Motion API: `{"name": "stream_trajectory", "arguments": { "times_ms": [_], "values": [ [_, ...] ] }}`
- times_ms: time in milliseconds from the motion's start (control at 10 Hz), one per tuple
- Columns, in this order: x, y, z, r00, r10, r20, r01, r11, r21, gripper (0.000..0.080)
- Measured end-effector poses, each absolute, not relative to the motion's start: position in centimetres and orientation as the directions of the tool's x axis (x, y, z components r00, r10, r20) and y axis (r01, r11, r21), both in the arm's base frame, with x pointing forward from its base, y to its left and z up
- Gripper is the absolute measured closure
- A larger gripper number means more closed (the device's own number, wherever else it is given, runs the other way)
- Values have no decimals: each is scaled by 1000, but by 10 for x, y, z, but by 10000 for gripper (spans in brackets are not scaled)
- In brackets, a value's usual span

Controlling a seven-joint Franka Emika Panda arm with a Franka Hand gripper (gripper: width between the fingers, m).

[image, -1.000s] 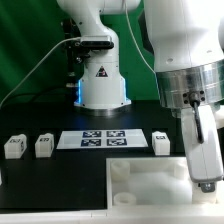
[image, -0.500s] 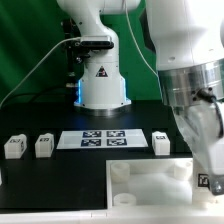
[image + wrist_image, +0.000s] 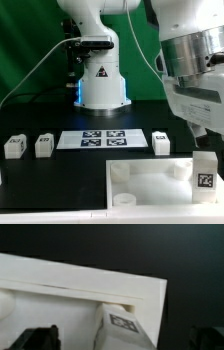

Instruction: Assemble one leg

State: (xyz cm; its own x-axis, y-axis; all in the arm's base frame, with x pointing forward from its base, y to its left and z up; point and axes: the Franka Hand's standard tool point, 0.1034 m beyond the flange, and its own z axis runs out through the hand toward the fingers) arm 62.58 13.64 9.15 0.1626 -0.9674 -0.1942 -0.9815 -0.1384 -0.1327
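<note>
Standing leg: small white tagged block [image 3: 204, 172] [image 3: 124, 325] stood upright at the large white square tray's [image 3: 150, 183] [image 3: 90, 283] corner.
Gripper: two-finger pincer [image 3: 120, 339] was spread wide, holding nothing.

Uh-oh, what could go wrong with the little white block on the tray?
1. The leg stands near the tray's edge. The pictures don't show whether it is fully seated, so it might tip or fall off.
2. The open gripper has its fingers up clear of the leg, but a move back down could knock it over.
</note>
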Motion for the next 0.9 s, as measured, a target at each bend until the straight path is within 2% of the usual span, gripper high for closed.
{"name": "stream_trajectory", "arguments": {
  "times_ms": [900],
  "values": [
    [625,135,89,172,-966,-192,-980,-148,-132,150]
  ]
}}
